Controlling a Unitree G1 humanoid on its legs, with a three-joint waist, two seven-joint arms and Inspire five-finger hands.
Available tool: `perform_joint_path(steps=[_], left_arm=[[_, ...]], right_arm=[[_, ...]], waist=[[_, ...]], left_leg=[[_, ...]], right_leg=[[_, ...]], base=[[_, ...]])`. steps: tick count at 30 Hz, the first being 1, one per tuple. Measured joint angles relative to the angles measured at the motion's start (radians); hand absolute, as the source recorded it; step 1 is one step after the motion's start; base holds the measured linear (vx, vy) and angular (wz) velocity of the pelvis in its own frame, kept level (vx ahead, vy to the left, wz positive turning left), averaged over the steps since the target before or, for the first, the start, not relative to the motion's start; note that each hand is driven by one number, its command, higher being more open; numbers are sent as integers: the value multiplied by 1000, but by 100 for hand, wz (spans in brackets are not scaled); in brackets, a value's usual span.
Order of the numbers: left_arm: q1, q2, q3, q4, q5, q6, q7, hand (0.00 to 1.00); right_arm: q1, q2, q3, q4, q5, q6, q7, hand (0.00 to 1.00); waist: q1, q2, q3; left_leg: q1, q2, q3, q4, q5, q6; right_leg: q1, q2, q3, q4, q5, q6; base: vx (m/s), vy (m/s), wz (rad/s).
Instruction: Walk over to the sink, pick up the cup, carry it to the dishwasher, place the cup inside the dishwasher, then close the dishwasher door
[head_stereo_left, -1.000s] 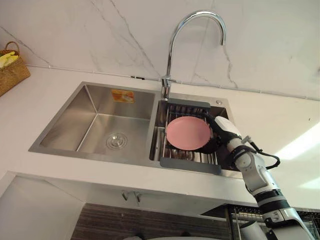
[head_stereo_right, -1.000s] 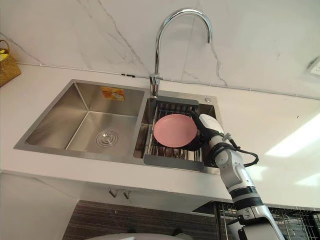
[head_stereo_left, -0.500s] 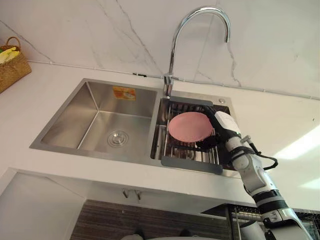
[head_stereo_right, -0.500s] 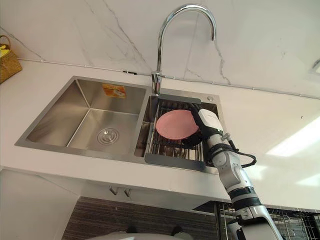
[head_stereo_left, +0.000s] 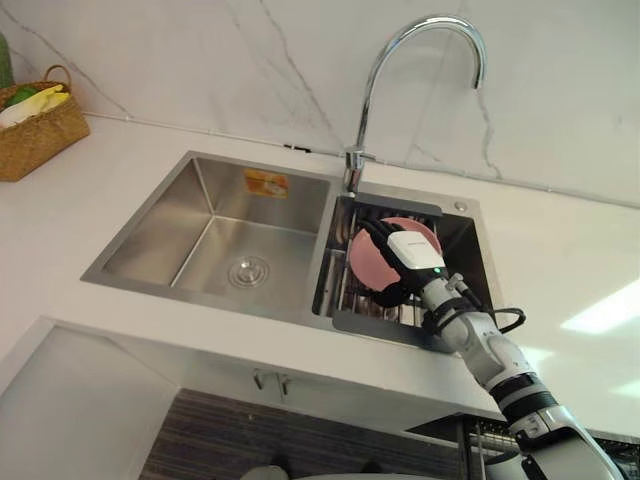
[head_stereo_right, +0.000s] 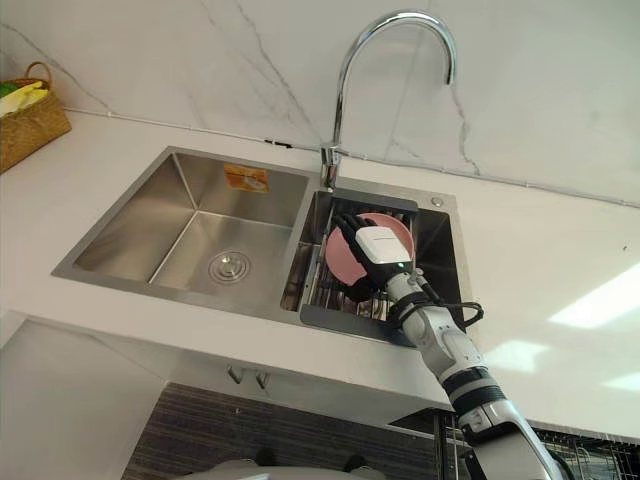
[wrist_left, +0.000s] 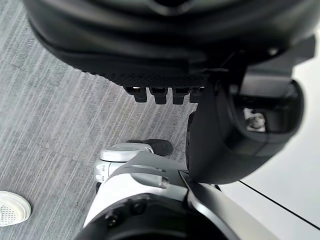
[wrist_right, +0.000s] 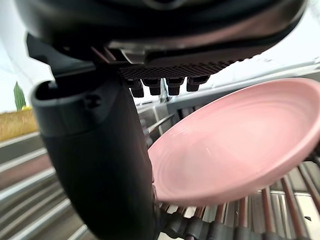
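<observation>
One pink plate (head_stereo_left: 366, 262), tilted over the sink rack (head_stereo_left: 385, 323), is not yet pinched by the right hand (head_stereo_left: 411, 251).

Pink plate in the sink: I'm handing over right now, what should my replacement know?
Left hand: open, idle, over the grey floor.
Right hand: on the round pink plate; grip unconfirmed.
The plate sits tilted on the metal rack in the steel sink's right basin; it is a plate, not a cup.
Done: walk to sink, reach.
Left: secure, lift, carry to dishwasher, load, close door.
</observation>
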Motion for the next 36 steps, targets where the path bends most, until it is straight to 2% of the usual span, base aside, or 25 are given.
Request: perform_joint_path(steps=[11,17,31,33,36], left_arm=[[1,4,-2,3,0,2,-3,100],[0,5,-2,3,0,-1,-5,100],[-3,9,-4,-1,19,-2,-21,100],[-3,9,-4,-1,18,-1,-21,100],[-3,9,-4,-1,19,0,-21,100]], right_arm=[[-54,-15,49,68,-42,46,-55,100],[-65,-15,49,106,-43,48,-89,100],[-65,-16,44,136,-49,60,-173,100],[-65,-22,24,147,-36,84,-175,100],[-57,-30,20,147,30,88,-175,100]], waist=[[11,-2,3],[23,-5,5],[25,-6,6],[25,-6,6],[23,-5,6]], left_leg=[[-4,-2,-18,-1,4,-7],[-7,-2,-20,-5,6,-10],[-9,-2,-4,-1,7,-10],[-10,-3,-2,-1,8,-7],[-8,-3,-2,0,10,-5]], right_leg=[[6,-6,-19,0,0,0],[6,-7,-20,0,-2,3],[-3,-7,1,4,4,-2],[-6,-8,4,5,5,-1],[-6,-7,10,5,6,0]], base=[[-8,12,5],[-2,1,1],[19,9,-3],[43,12,-4],[35,9,-6]])
